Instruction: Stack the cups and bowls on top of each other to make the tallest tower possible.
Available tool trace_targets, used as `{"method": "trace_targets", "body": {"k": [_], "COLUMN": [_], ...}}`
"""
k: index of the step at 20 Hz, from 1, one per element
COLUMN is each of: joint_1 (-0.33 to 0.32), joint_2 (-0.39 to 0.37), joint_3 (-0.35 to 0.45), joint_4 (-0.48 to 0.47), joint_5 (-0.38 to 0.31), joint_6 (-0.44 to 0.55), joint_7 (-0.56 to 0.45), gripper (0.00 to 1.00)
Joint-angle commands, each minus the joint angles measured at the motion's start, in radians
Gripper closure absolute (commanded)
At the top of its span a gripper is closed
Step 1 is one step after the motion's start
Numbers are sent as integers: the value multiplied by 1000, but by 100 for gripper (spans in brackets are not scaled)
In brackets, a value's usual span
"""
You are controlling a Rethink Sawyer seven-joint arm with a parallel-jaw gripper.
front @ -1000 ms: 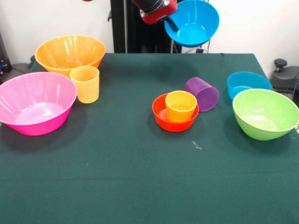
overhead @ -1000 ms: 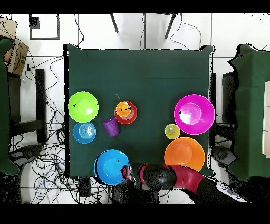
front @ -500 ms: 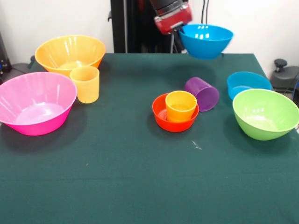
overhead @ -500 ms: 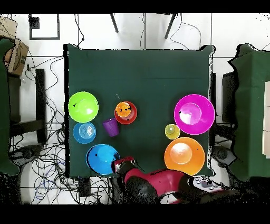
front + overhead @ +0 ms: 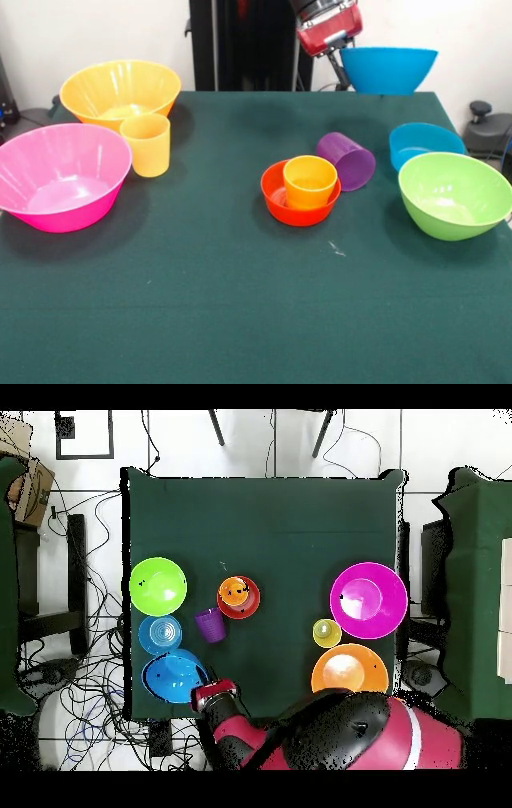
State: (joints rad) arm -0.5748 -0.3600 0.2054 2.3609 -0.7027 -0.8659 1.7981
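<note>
My gripper [image 5: 342, 58] is shut on the rim of the medium blue bowl [image 5: 389, 69] and holds it upright in the air above the table's far right edge, behind the small blue bowl [image 5: 424, 141]. In the overhead view the gripper [image 5: 206, 693] and the held bowl [image 5: 172, 676] sit just below the small blue bowl [image 5: 160, 634]. The tower stands mid-table: the orange cup [image 5: 310, 182] upright inside the small red-orange bowl [image 5: 276, 200]. The purple cup [image 5: 346, 160] lies on its side beside it. The yellow-orange cup [image 5: 146, 144] stands upright at the left. The wide purple bowl is out of view.
The big pink bowl [image 5: 60, 176] and the big yellow bowl [image 5: 120, 92] stand at the left of the green table [image 5: 240, 304]. The lime green bowl [image 5: 454, 194] stands at the right edge, in front of the small blue bowl.
The gripper has carried the medium blue bowl to the right in the front view and turned it from tilted to level. Nothing on the table has moved.
</note>
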Motion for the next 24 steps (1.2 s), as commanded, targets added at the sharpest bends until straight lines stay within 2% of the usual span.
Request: {"method": "trace_targets", "body": {"k": [1,3,6,11,18,24], "joint_1": [-32,-68,-144,-242,-245,-168], "joint_2": [3,-23,-87,-135,-176,-220], "joint_3": [12,40,126,236,297,281], "joint_4": [-64,-51,-47,-77,-118,-150], "joint_5": [20,20,34,55,128,192], "joint_6": [156,221,407,636,811,886], "joint_7": [191,207,209,160,122,118], "gripper": [100,100,100,100,100,100]}}
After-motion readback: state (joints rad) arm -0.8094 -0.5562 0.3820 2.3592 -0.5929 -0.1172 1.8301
